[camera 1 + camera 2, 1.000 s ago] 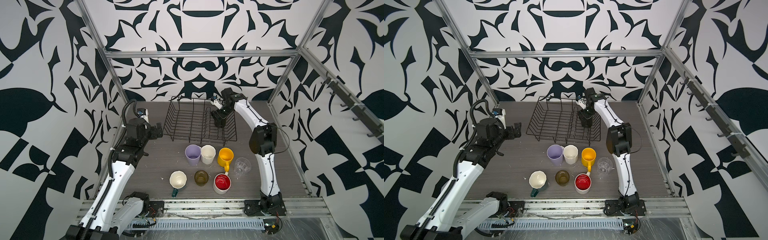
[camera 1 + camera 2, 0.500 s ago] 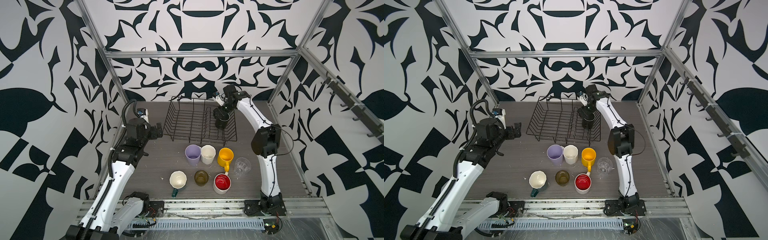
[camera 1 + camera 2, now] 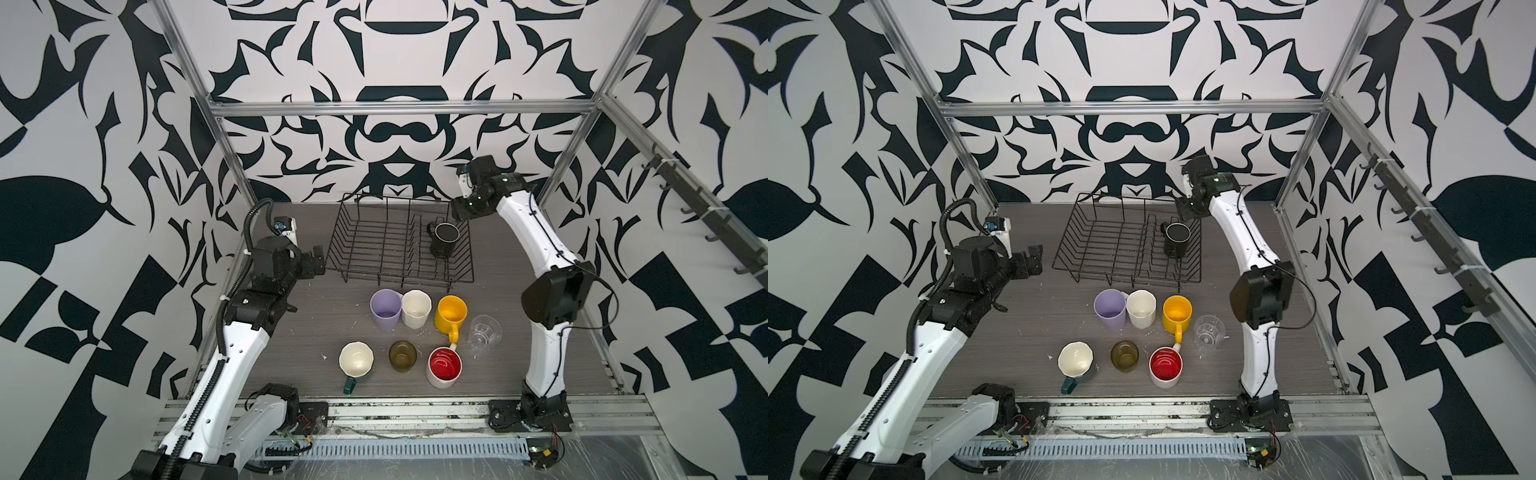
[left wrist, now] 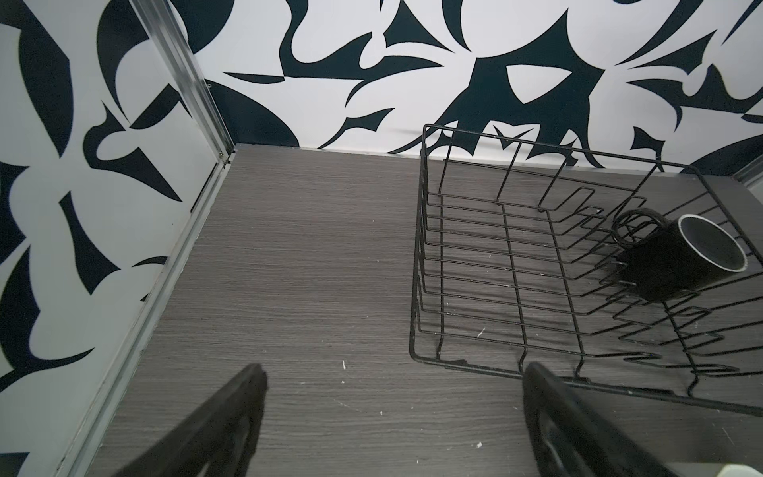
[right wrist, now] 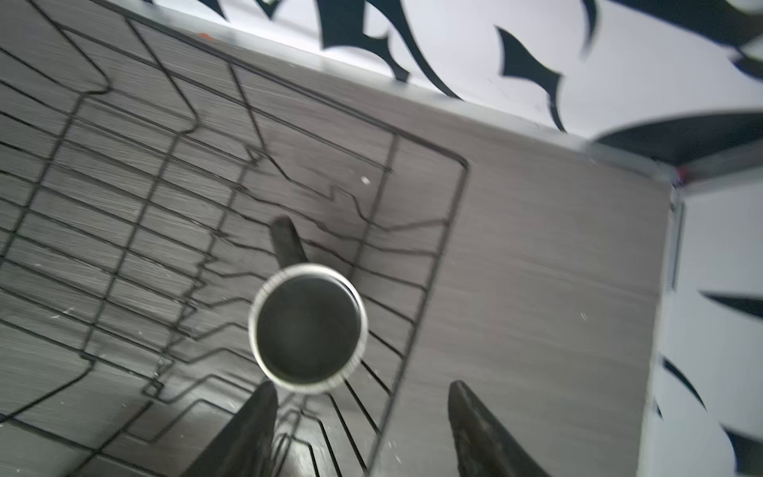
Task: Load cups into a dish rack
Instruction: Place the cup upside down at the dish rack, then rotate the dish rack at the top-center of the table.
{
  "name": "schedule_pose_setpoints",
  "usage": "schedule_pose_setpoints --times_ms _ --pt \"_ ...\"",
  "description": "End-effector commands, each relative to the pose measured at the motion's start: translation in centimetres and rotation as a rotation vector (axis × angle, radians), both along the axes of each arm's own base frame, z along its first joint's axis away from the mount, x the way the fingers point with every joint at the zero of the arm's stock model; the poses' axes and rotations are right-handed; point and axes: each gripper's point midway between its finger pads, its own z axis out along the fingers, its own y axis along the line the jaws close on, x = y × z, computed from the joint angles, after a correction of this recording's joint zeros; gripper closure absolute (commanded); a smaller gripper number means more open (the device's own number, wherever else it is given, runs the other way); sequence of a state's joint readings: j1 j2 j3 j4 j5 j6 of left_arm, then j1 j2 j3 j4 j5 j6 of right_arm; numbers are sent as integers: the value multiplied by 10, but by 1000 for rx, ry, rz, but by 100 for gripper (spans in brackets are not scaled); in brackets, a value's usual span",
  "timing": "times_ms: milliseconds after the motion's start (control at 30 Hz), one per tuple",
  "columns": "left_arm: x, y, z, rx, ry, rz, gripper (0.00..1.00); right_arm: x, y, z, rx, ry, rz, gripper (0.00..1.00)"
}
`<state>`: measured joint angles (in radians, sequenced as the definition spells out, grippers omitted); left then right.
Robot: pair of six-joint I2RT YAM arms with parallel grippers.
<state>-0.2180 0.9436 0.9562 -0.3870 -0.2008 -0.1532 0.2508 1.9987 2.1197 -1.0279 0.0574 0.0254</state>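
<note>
My right gripper (image 5: 361, 388) hovers with its jaws apart and empty, at one o'clock of the black mug (image 3: 444, 239). The mug sits mouth up in the three o'clock end of the dish rack (image 3: 365, 249). My left gripper (image 4: 394, 367) gapes wide and empty at the rack's nine o'clock. The other cups (image 3: 415, 309) stand on the table (image 3: 316, 332) at six o'clock.

Grey tabletop (image 3: 316, 332): dish rack (image 3: 395, 274) at the back; before it stand lilac tumbler (image 3: 385, 309), white mug (image 3: 416, 308), yellow mug (image 3: 451, 313), clear glass (image 3: 484, 332), then green mug (image 3: 356, 361), brown glass (image 3: 402, 356), red-lined mug (image 3: 444, 368).
</note>
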Motion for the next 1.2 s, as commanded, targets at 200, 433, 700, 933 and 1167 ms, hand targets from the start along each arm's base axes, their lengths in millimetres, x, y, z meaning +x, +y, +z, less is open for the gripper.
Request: schedule_pose_setpoints --times_ms 200,433,700,933,1167 --pt "-4 0 -3 -13 14 -6 1 -27 -21 -37 96 80 -147 48" --pt "-5 0 0 -16 5 -5 1 -21 -13 -60 129 127 -154 54" --pt "-6 0 1 -16 -1 -5 1 -8 -25 -83 68 145 -202 66" --pt "-6 1 0 -15 2 -3 1 6 -24 -89 92 143 -199 85" --pt "-5 1 -2 -11 7 0 1 24 -17 -85 106 124 -181 93"
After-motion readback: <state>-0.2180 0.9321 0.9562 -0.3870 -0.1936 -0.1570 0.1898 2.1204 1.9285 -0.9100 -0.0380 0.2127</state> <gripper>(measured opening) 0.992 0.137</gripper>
